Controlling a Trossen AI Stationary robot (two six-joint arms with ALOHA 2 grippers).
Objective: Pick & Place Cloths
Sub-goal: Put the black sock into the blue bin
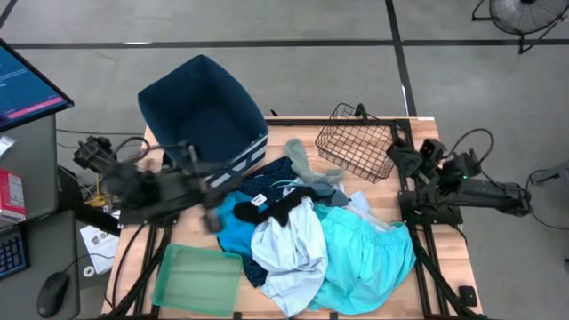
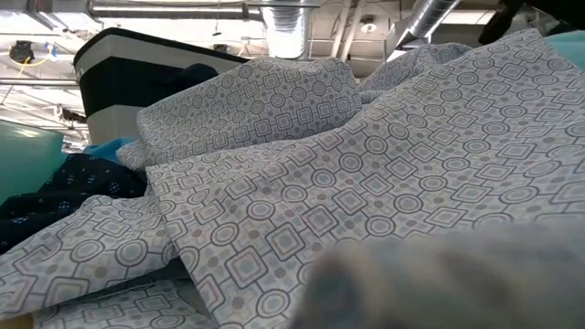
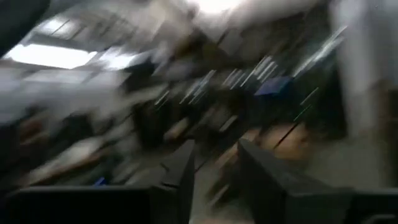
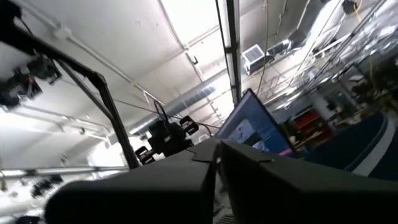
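The cloths [image 1: 302, 236] lie heaped on the middle of the table: turquoise shorts [image 1: 369, 258], a pale patterned piece [image 1: 289, 253], bright blue [image 1: 233, 229], dotted navy [image 1: 274, 173], black [image 1: 283, 209] and grey [image 1: 311, 164]. In the low view the pale patterned cloth [image 2: 366, 183] fills most of the picture, with dotted navy [image 2: 73, 183] at its side. My left gripper [image 1: 212, 220] [image 3: 214, 158] is open and empty, blurred, raised high above the table and pointing out over the room. My right gripper [image 1: 405, 160] [image 4: 217, 152] is shut and parked at the table's right edge.
A dark blue bin [image 1: 204, 111] stands at the table's far left corner, and a wire basket [image 1: 356, 142] at the far right. A flat green tray [image 1: 197, 277] lies at the near left. A desk with a monitor [image 1: 27, 84] stands left of the table.
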